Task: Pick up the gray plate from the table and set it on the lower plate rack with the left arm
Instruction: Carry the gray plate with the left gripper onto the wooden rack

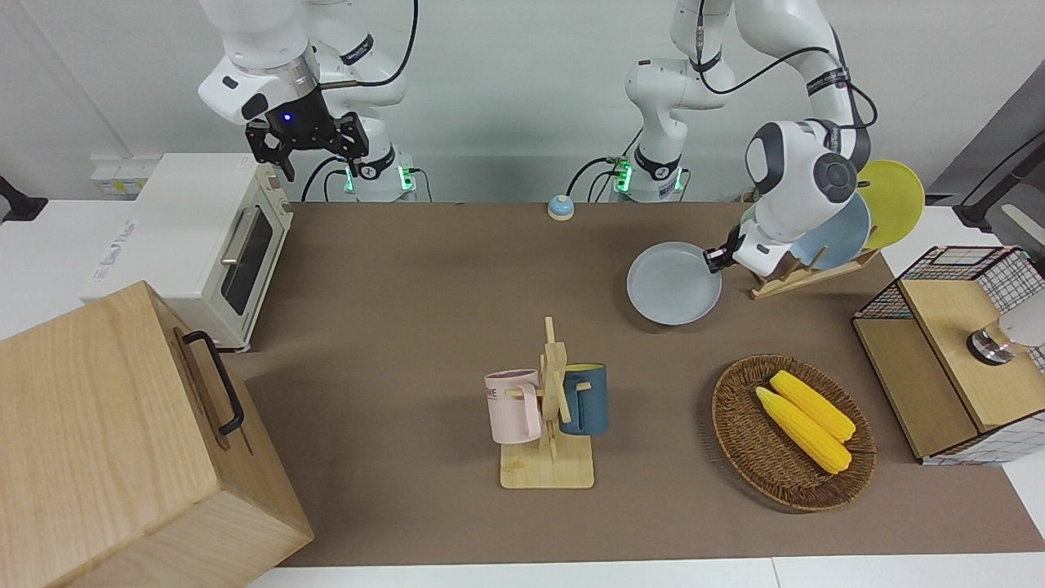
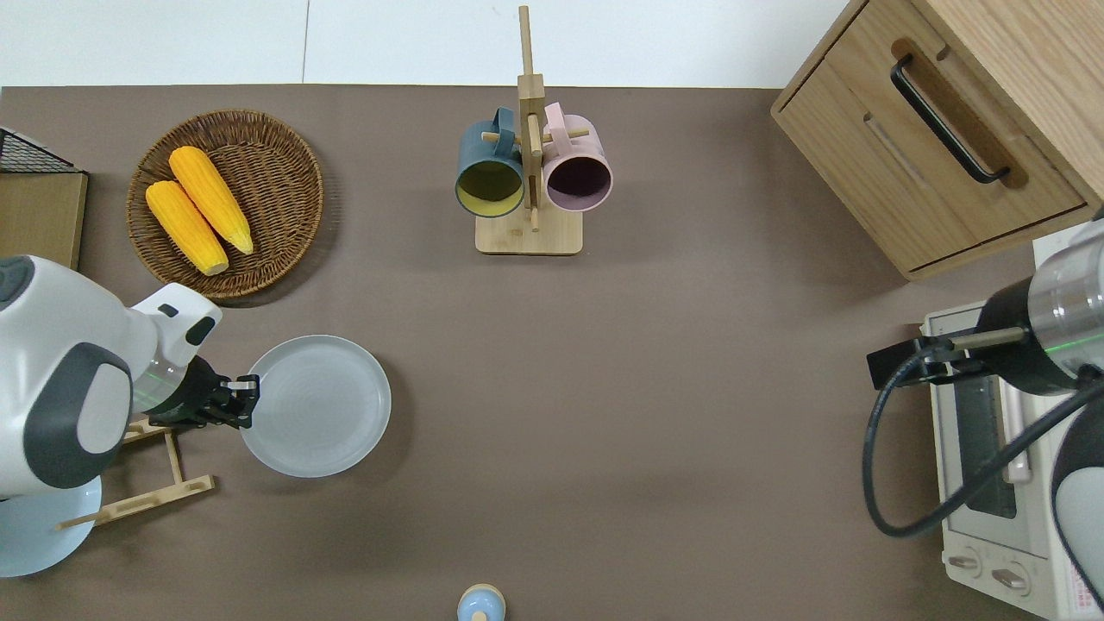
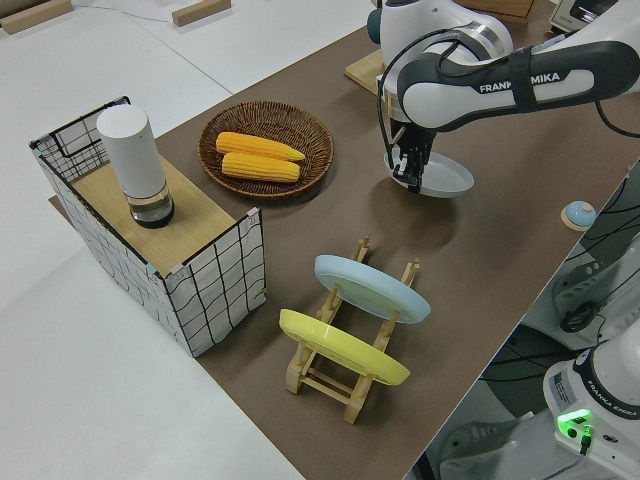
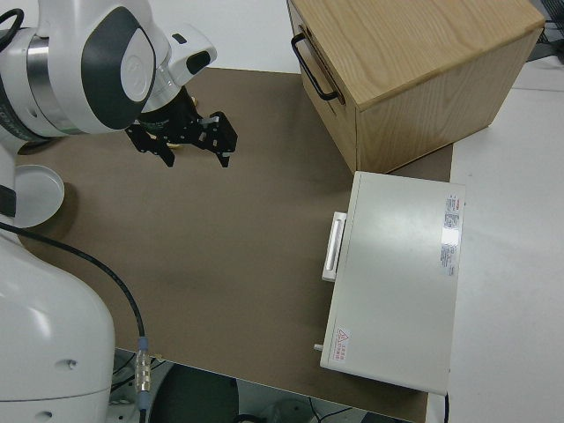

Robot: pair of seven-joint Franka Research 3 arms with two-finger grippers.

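Overhead view, left gripper (image 2: pixel 246 404) fingers pinching the gray plate (image 2: pixel 316 406) by its rim, plate lifted above the table (image 2: pixel 621 414), lower plate rack (image 2: pixel 138 483) just beside the fingers, right arm parked, fingers spread.

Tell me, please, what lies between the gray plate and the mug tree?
Only bare brown table separates the gray plate from the mug tree, as the overhead view shows.

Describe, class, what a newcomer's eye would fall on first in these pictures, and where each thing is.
First, the left gripper holding the gray plate by its rim, lifted above the table beside the lower plate rack. Next, the bright corn in its wicker basket, farther from the robots at the left arm's end.
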